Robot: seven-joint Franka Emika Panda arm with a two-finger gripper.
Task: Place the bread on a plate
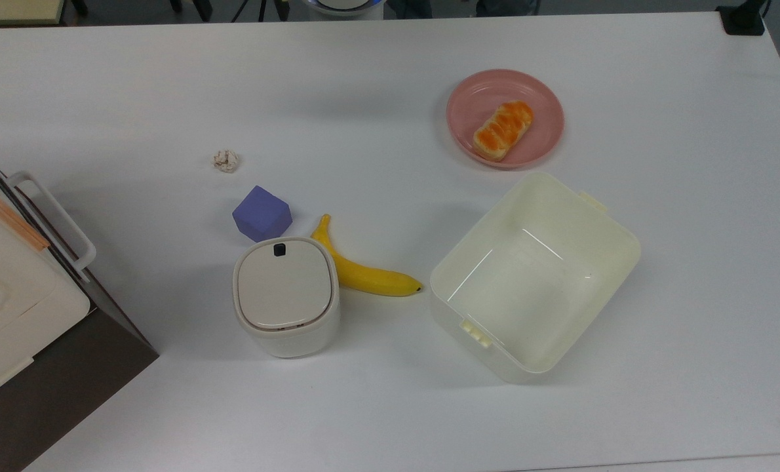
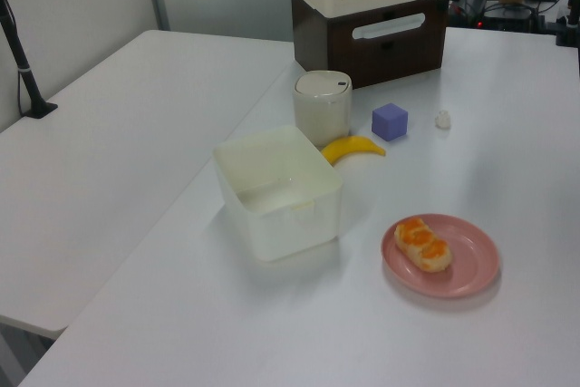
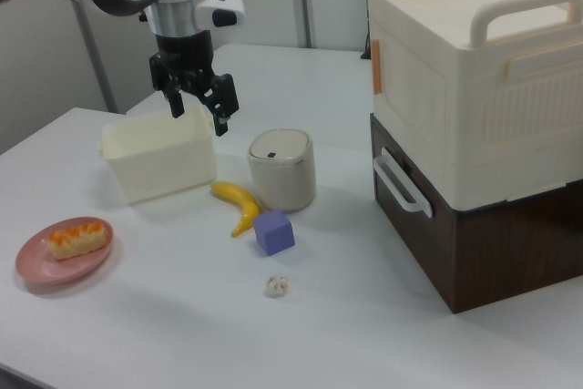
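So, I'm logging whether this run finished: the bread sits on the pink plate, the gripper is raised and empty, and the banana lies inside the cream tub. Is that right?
Not quite. The banana is not in the cream tub; the top view shows it on the table, between the tub and the lidded bin. The rest holds: the bread sits on the pink plate, and the right view shows the gripper raised and empty.
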